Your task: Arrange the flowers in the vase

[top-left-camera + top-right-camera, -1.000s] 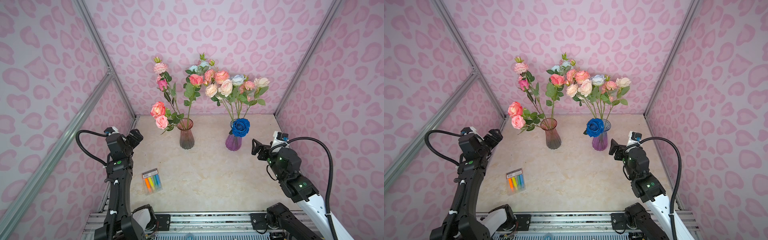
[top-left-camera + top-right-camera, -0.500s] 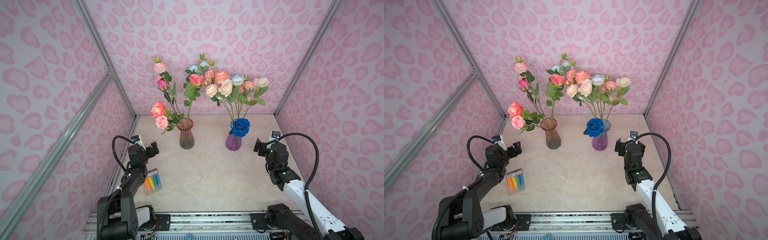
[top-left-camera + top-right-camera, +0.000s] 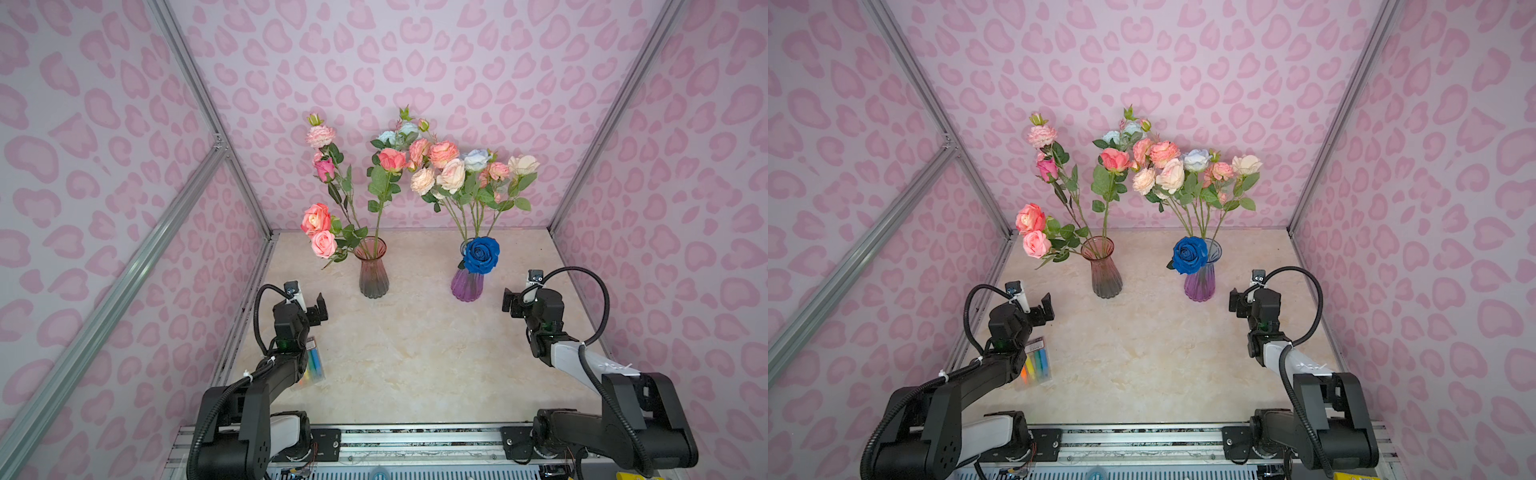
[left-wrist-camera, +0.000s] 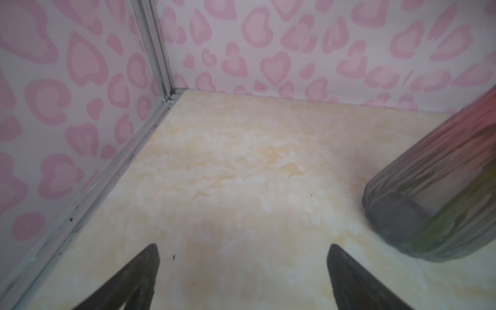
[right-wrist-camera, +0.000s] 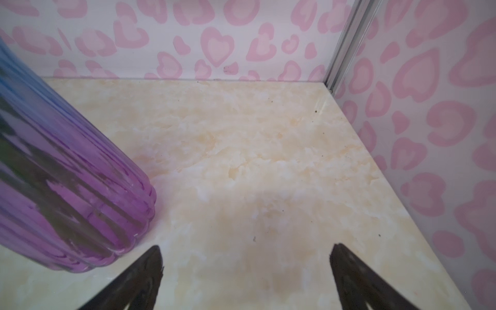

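The cream marbled worktop [image 3: 415, 353] bears a smoky pink vase [image 3: 373, 268] and a purple vase [image 3: 467, 286]. Both stand upright towards its back edge, well apart. A packet of coloured pens [image 3: 318, 365] lies near its left edge.

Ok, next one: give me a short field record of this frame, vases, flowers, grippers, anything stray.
Pink-grey vase: upright, holding mostly pink roses
Purple vase: upright, holding peach, cream and pale blue roses; deep blue rose at its rim
Loose flowers on table: none seen
Left gripper: open, empty
Right gripper: open, empty
Stray item: marker pack, partly under left arm
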Robot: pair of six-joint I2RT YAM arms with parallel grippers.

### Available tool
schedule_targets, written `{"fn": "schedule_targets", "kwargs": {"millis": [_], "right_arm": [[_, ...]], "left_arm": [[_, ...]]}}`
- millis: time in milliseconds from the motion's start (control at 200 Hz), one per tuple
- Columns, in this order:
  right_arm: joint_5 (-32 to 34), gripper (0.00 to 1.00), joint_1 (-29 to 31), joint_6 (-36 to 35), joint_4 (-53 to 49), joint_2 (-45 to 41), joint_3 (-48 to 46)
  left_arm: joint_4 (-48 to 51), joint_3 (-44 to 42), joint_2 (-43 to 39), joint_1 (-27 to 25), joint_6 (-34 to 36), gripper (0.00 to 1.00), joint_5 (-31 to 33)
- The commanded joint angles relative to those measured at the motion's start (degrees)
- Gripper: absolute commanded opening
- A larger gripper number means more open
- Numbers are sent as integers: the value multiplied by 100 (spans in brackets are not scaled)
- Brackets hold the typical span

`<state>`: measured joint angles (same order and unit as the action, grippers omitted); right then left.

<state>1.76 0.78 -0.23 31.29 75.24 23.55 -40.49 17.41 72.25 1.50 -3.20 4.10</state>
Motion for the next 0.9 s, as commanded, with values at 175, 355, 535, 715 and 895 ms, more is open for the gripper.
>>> {"fn": "schedule_targets", "kwargs": {"millis": [175, 355, 535, 715, 895], "right_arm": [[302, 99, 1, 131, 2538, 838, -673], [581, 99, 49, 142, 3272, 1306, -823], [888, 99, 76, 265, 2451, 1303, -417], [892, 99, 73, 262, 2339, 1274, -380], [879, 99, 81, 265, 2340, 1267, -385]], "left_arm": [[-1681, 94, 1233, 37, 32, 98, -337], [-1445, 185, 1203, 36, 38, 98, -290], [-1456, 177, 1212, 28, 42, 98, -275], [-1453, 181, 1208, 27, 48, 98, -267], [-1403, 222, 1224, 17, 48, 98, -244]]}}
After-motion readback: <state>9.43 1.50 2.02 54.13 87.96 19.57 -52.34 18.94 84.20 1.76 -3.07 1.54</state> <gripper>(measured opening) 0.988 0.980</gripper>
